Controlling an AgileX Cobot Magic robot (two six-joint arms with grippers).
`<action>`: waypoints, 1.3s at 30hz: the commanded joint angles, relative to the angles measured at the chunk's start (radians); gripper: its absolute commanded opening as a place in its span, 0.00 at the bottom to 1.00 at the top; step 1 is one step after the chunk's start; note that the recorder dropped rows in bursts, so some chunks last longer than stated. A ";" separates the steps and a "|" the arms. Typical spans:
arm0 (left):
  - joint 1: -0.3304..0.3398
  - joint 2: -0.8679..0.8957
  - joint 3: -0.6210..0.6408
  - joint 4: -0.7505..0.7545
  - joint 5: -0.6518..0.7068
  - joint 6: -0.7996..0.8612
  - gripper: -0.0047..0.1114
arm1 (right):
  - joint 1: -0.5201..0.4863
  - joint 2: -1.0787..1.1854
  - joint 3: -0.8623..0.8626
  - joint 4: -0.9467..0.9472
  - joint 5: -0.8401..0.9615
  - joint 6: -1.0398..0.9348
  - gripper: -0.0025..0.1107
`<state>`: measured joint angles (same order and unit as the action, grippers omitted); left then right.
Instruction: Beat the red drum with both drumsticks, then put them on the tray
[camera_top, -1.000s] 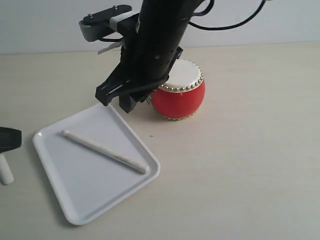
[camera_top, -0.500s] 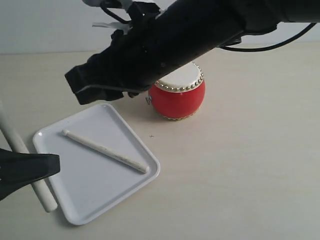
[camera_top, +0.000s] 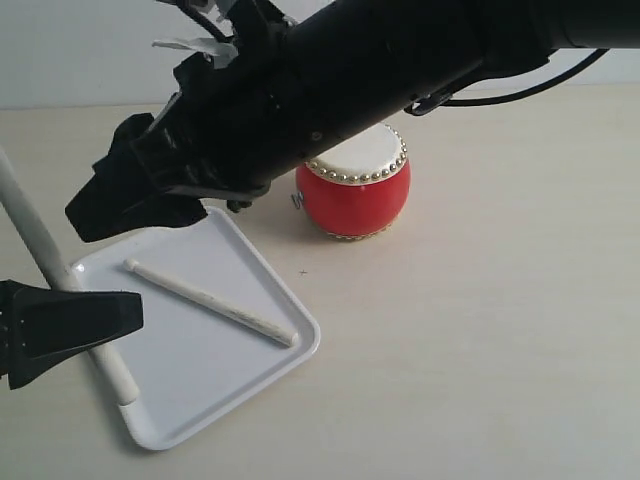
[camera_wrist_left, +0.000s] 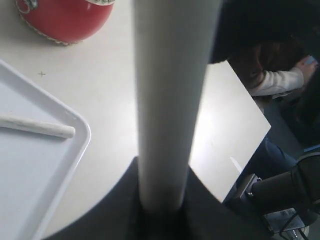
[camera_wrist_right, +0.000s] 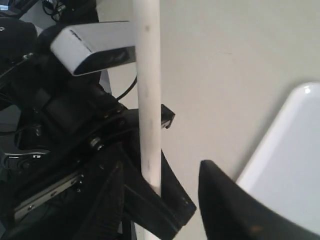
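The exterior camera looks from high up, tilted down over the desk (camera_top: 500, 330) toward the wall (camera_top: 80, 50). It takes in the drum (camera_top: 355, 195), the whole tray (camera_top: 200, 400) and the lying stick (camera_top: 210, 300). The left wrist camera sits hard against the held stick (camera_wrist_left: 170, 100), looking along it down at the desk, and shares the drum, a tray corner and the lying stick's tip. The right wrist camera, close in, shares only the held stick and a tray corner.

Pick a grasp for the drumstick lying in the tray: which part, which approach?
Probably mid-shaft of the lying drumstick, straight down from above, jaws closing across its length. It lies flat and diagonal on the tray floor. The middle has bare floor either side, while one end sits close to the raised rim.
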<state>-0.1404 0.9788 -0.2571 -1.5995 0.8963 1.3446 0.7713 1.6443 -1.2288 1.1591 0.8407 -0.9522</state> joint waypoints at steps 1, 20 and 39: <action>0.000 0.005 0.001 -0.036 0.040 0.033 0.04 | 0.009 -0.002 0.005 0.082 0.005 -0.103 0.43; 0.000 0.005 0.001 -0.030 0.052 0.075 0.04 | 0.054 0.098 -0.013 0.179 -0.047 -0.179 0.51; 0.000 0.005 0.001 -0.061 0.054 0.120 0.04 | 0.054 0.137 -0.068 0.216 0.029 -0.168 0.49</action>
<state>-0.1404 0.9815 -0.2571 -1.6315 0.9367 1.4566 0.8233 1.7792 -1.2897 1.3762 0.8607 -1.1222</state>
